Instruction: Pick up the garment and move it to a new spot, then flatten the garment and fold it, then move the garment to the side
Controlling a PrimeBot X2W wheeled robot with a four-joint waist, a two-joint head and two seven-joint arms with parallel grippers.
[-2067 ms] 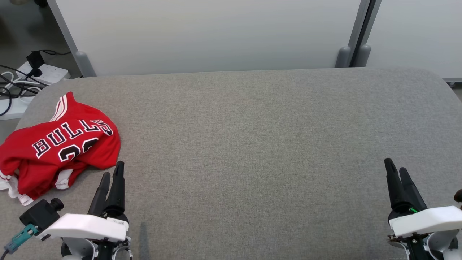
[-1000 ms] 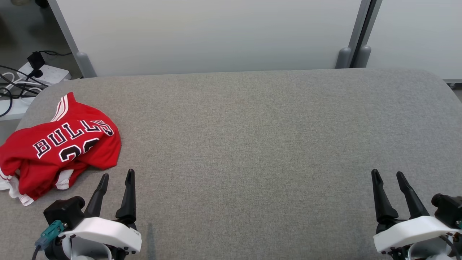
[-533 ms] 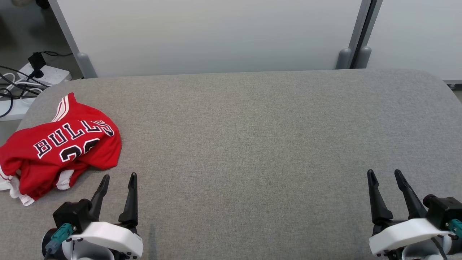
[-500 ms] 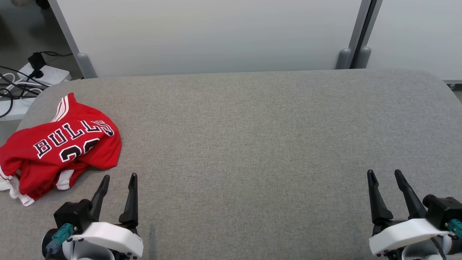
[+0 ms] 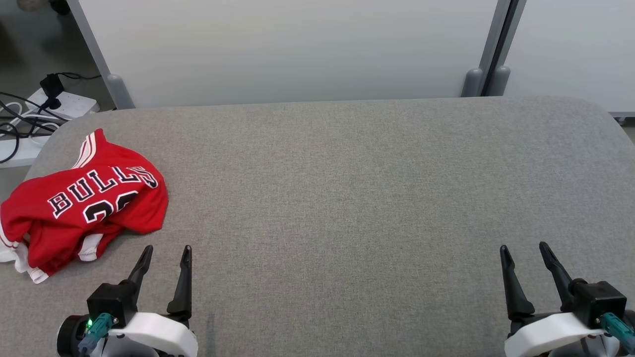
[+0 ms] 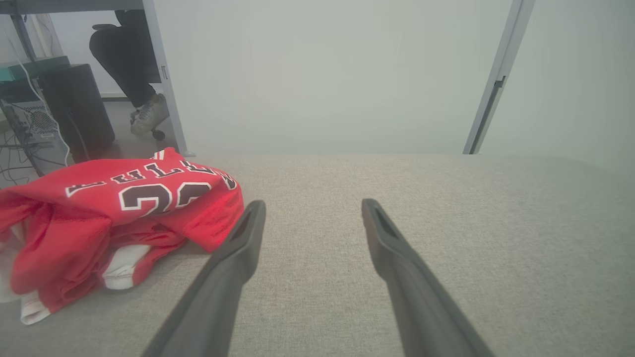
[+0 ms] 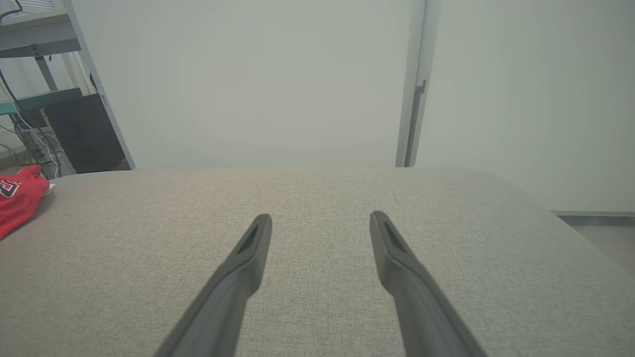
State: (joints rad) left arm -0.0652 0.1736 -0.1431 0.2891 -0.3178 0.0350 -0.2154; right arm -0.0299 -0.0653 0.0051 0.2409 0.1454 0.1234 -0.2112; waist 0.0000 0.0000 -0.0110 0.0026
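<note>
just beyond left tool [image 5: 166,250], jersey [image 5: 82,198]

The tabletop [image 5: 347,198] wears matt grey cloth of coarse weave. The garment [image 5: 84,208] is soft red fabric, faintly meshed. The left claw [image 5: 167,249] and right claw [image 5: 523,246] have matt dark fingers on smooth white shells.

A grey fabric table [image 5: 347,173] stood before pale partition panels [image 5: 287,49]. Off its left corner a white power strip [image 5: 69,101] lay among dark cables [image 5: 20,130]. Farther back were a person's shoe [image 6: 149,114] and a black box [image 6: 79,109], possibly a computer.
</note>
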